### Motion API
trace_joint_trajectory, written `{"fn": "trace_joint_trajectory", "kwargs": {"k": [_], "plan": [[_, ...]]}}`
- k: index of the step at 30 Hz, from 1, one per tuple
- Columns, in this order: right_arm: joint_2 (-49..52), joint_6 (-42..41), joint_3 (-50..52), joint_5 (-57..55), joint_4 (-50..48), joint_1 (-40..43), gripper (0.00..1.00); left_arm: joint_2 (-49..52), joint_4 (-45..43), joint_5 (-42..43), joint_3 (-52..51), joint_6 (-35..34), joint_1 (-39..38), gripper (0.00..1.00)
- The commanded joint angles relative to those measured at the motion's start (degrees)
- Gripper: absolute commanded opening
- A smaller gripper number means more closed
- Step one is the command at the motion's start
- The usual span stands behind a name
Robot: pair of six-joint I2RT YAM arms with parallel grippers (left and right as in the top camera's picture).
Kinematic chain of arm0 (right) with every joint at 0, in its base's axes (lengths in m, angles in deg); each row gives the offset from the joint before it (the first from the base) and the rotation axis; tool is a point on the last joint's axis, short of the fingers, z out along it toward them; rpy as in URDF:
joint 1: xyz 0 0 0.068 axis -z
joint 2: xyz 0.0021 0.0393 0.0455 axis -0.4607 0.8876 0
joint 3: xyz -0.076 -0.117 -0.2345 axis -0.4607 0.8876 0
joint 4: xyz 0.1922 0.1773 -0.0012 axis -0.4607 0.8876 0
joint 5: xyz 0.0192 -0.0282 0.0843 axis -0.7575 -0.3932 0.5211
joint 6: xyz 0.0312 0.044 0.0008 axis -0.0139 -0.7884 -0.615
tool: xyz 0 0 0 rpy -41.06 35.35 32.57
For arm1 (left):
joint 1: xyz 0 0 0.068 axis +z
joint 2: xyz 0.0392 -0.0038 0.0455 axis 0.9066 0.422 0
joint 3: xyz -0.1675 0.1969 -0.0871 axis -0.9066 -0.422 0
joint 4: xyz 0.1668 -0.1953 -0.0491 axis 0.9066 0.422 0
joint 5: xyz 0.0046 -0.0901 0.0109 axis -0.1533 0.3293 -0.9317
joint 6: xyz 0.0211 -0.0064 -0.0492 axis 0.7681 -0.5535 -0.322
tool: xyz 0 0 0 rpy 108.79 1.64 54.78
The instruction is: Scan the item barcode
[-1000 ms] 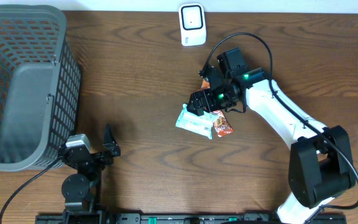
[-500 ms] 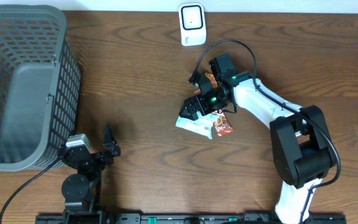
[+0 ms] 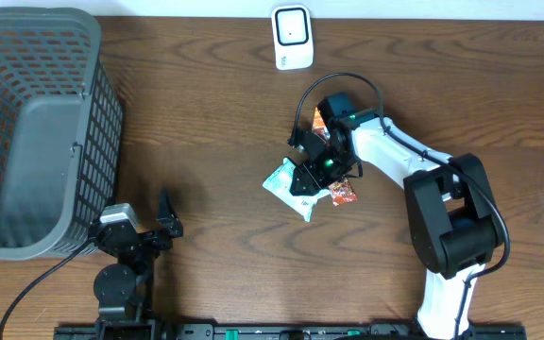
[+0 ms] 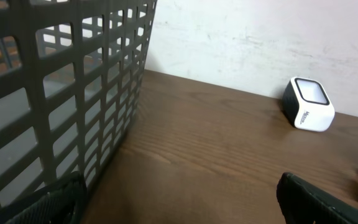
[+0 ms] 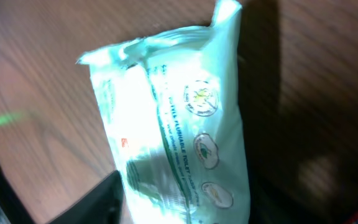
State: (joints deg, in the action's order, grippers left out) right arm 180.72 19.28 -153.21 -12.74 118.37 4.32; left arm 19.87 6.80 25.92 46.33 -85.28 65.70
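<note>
Right wrist: packet (image 5: 179,137) close under right gripper (image 3: 305,178), clamped or not, cannot tell | packet mid-table, well apart from scanner (image 3: 292,36) | left gripper (image 3: 144,227) fingers wide apart | pinch squarely, keep barcode flat.

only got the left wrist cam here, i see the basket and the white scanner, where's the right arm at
observer: the right gripper is down over a pale green wipes packet, some way in front of the scanner.
operator: anything else by it
observer: an orange snack packet lies right beside the green one.
operator: barcode showing
observer: in the right wrist view the packet's upper face shows print and round icons, no barcode that i can make out.
</note>
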Motion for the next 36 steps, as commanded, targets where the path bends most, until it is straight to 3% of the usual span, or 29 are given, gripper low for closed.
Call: {"fn": "trace_joint_trajectory", "kwargs": {"k": [1, 6, 15, 28, 36], "plan": [[3.78, 2.01, 1.25, -3.15, -0.72, -0.46, 0.38, -0.37, 0.87, -0.31, -1.86, 0.74, -0.11, 0.98], [3.80, 1.86, 1.22, 1.18, -2.71, -0.68, 0.01, -0.37, 0.87, -0.33, -1.86, 0.74, -0.11, 0.98], [0.81, -5.64, -2.51, 17.27, -2.49, -0.39, 0.01, -0.37, 0.87, -0.31, -1.86, 0.74, -0.11, 0.97], [-18.43, -22.93, -3.54, 21.44, -1.07, 1.11, 0.01, -0.37, 0.87, -0.33, -1.86, 0.74, -0.11, 0.98], [-24.61, -34.32, -3.54, 20.13, 1.29, 3.08, 0.01, -0.37, 0.87, -0.33, -1.86, 0.74, -0.11, 0.98]]}}
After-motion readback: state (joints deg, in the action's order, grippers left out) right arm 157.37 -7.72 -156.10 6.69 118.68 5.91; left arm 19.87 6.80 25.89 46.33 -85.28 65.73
